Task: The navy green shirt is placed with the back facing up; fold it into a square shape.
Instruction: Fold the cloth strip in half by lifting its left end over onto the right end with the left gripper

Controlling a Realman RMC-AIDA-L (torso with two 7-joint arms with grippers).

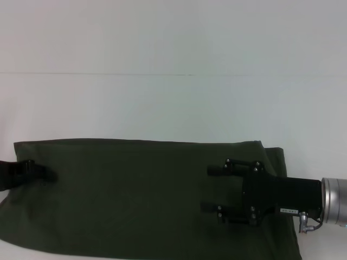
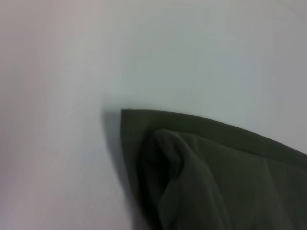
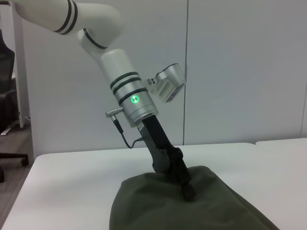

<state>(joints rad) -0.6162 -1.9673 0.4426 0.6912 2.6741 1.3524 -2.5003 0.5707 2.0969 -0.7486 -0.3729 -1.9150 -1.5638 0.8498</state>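
The navy green shirt [image 1: 135, 195] lies plain side up as a long wide band across the near part of the white table [image 1: 162, 108]. My left gripper [image 1: 46, 175] is at the shirt's left edge. The right wrist view shows it [image 3: 188, 191] tilted down with its tip in the cloth [image 3: 201, 206], closing on it. The left wrist view shows a shirt corner [image 2: 216, 177] with a raised fold. My right gripper [image 1: 211, 188] is open and empty over the shirt's right part, fingers pointing left.
The table's far half is bare white, with a seam line [image 1: 184, 74] across it. In the right wrist view, a grey partition wall [image 3: 230, 72] stands behind the table, and an office chair [image 3: 7, 96] at the room's edge.
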